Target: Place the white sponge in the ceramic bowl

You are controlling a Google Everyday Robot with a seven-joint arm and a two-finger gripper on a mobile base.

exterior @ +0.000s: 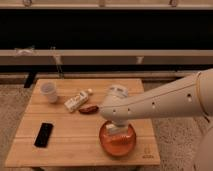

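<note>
On the wooden table (75, 132), going left to right, there is a black phone (43, 134), a small white cup (49, 91), a white bottle (76, 101) and a small brown thing (88, 109). Next comes the orange-red ceramic bowl (117, 140), with the gripper (115, 129) right over it and the white sponge (114, 129) inside the bowl

End effector (115, 128) low over ceramic bowl (118, 140) at desk (75, 142) front right, white sponge (113, 129) in it. Cup (49, 91), bottle (76, 100), black phone (43, 134) to left.
</note>
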